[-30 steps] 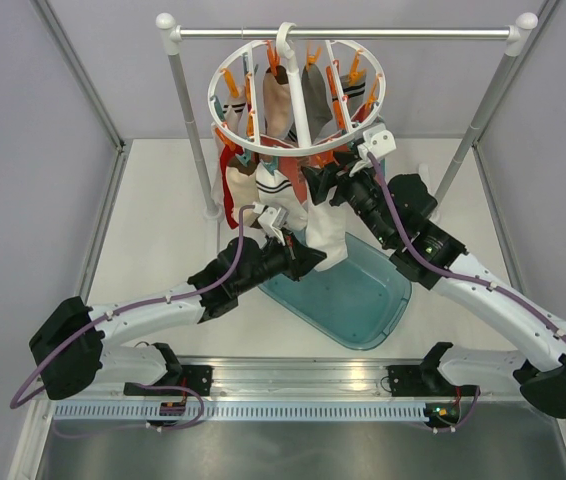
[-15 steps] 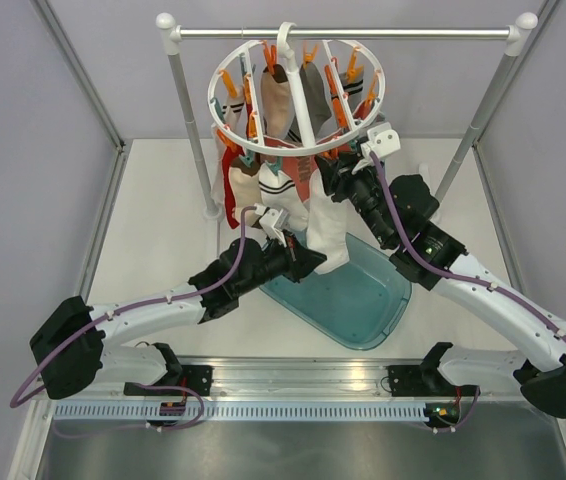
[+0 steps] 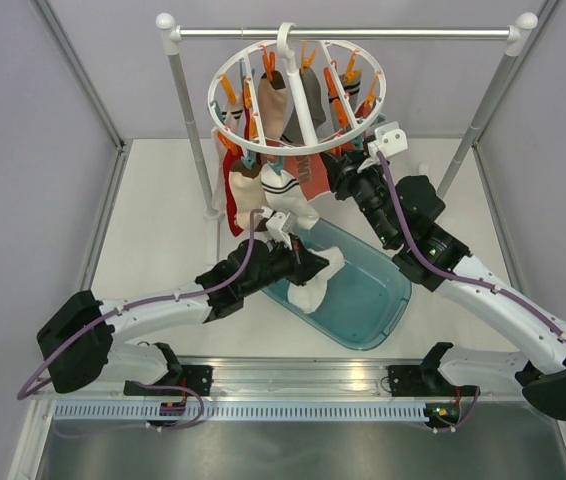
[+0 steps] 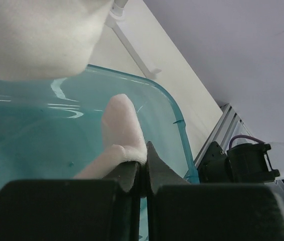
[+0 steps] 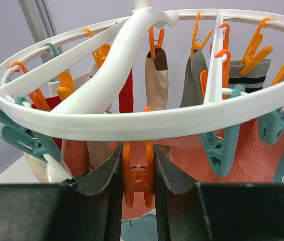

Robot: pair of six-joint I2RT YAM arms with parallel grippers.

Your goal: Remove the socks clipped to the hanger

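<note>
The white ring hanger (image 3: 293, 150) hangs by its hook and still carries several socks: a white one with dark stripes (image 3: 281, 190), a beige one (image 3: 273, 105) and a grey one (image 3: 313, 95). My left gripper (image 3: 313, 268) is shut on a pale white sock (image 3: 315, 285) that is free of the hanger and droops into the teal bin (image 3: 378, 305). In the left wrist view the sock (image 4: 122, 130) sticks out past my closed gripper (image 4: 143, 160). My right gripper (image 3: 338, 170) is under the ring (image 5: 147, 120), its jaws pressed on an orange clip (image 5: 138, 175).
The metal rail (image 3: 343, 33) on two white posts carries the hanger at the back. A coral cloth (image 5: 182, 155) and a red sock (image 3: 233, 190) hang from the ring. Teal clips (image 5: 222, 150) flank the gripped one. The bin's rim (image 4: 177, 115) lies just ahead of the left gripper.
The pale sock has come off the hanger, and my left gripper has drawn it down over the bin. My right gripper closed at the ring's edge.
</note>
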